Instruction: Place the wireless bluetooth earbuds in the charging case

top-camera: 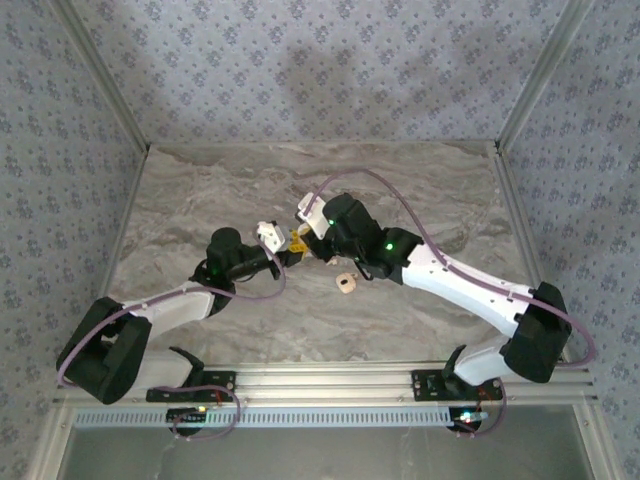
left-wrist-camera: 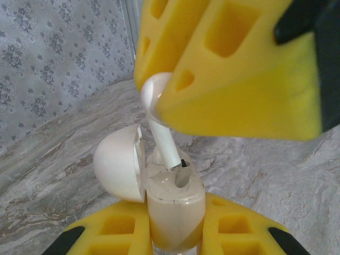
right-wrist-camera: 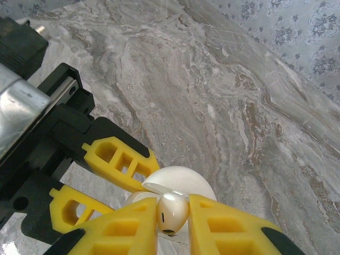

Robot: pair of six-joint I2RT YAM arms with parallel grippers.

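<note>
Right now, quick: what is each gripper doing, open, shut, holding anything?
Left gripper: shut on the charging case.
Right gripper: shut on an earbud.

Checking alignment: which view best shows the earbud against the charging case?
Left wrist view: the earbud shows, head partly hidden by the right gripper, stem tip at the open charging case slot. The right wrist view shows its head pinched in the right gripper; in the top view it is too small to make out.

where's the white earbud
Left wrist view centre: white earbud in the right pincer, stem tip at the open cream charging case held by the left pincer.
</note>
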